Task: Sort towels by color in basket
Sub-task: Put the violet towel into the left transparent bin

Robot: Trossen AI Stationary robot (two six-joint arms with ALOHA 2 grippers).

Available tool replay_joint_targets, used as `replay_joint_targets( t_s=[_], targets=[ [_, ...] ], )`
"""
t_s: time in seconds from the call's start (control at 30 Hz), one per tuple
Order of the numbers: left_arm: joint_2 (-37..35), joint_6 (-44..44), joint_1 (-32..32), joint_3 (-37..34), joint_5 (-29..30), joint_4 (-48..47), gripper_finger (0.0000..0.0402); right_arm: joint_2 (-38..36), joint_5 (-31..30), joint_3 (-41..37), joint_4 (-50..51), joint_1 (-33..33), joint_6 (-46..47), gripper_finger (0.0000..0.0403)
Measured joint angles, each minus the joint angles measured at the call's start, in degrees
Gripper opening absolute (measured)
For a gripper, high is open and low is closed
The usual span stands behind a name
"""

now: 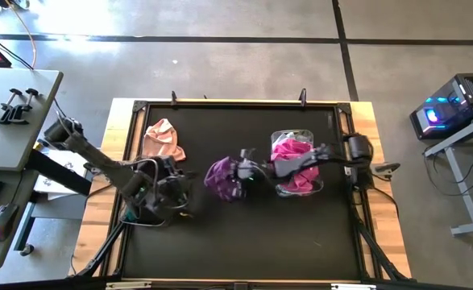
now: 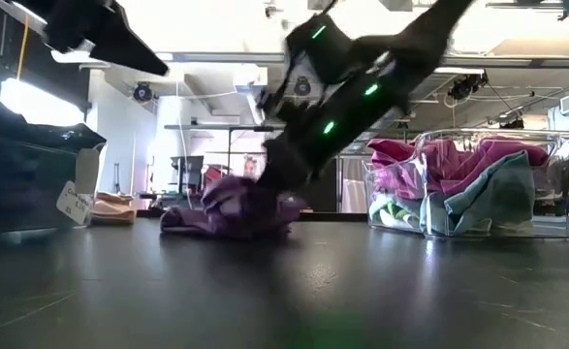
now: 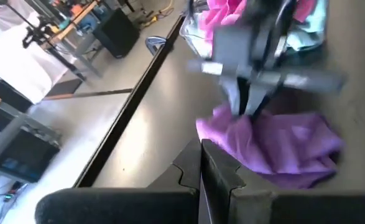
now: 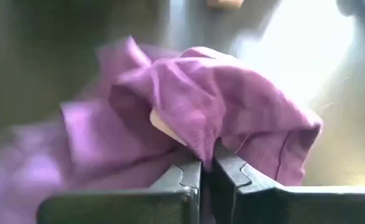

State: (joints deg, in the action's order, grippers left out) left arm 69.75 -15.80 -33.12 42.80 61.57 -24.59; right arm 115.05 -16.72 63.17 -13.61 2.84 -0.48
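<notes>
The right gripper [image 1: 238,171] pinched a fold of the purple towel [image 1: 218,176] near the middle of the table [image 1: 244,242], just beside the clear basket [image 1: 295,187]. Its hold looked shallow, so lifting might let the cloth slip. The left gripper [image 1: 172,192], fingers pressed together, waited near the table's left edge.

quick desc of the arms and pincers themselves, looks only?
Both arms are dark, near-black jointed links. The right arm carries small green lights, and its right pincer has two flat dark notched fingers. The left pincer looks alike: dark, angular, notched.
</notes>
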Motion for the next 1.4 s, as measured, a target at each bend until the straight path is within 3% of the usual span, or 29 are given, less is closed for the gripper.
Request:
replay_joint_targets(
  t_s=[0.13, 0.37, 0.6, 0.73, 0.9, 1.1, 1.23, 1.4],
  targets=[
    [4.68, 4.36, 2.11, 0.01, -0.99, 6.59, 0.0000, -5.92, -4.20, -7.42, -9.67, 2.90, 2.78, 0.0006],
    [11.28, 10.79, 5.94, -0.01, -6.83, 17.01, 0.0000, -6.41, -5.10, -11.07, -12.32, 5.31, 8.19, 0.0005],
    [15.73, 24.29, 9.92, 0.01, -23.82, 30.85, 0.0015, -6.23, -4.99, -11.36, -13.09, 6.22, 9.44, 0.0005],
    [17.73, 30.97, 12.32, 0.05, -30.58, 38.38, 0.0052, -6.26, -4.75, -11.32, -14.12, 6.19, 9.29, 0.0004],
    [20.64, 36.09, 15.93, 0.05, -35.42, 42.72, 0.0126, -6.26, -4.23, -11.29, -14.30, 6.19, 9.61, 0.0004],
    [25.07, 43.87, 19.87, 0.03, -35.09, 40.87, 0.0208, -6.28, -3.92, -11.27, -14.79, 6.19, 10.99, 0.0009],
    [27.27, 44.94, 22.02, 0.03, -36.49, 41.45, 0.0234, -6.28, -3.74, -11.27, -14.49, 6.19, 11.00, 0.0006],
    [28.58, 39.47, 24.74, 0.07, -41.91, 40.35, 0.0241, -6.28, -3.63, -11.27, -15.51, 6.19, 12.10, 0.0006]
  ],
)
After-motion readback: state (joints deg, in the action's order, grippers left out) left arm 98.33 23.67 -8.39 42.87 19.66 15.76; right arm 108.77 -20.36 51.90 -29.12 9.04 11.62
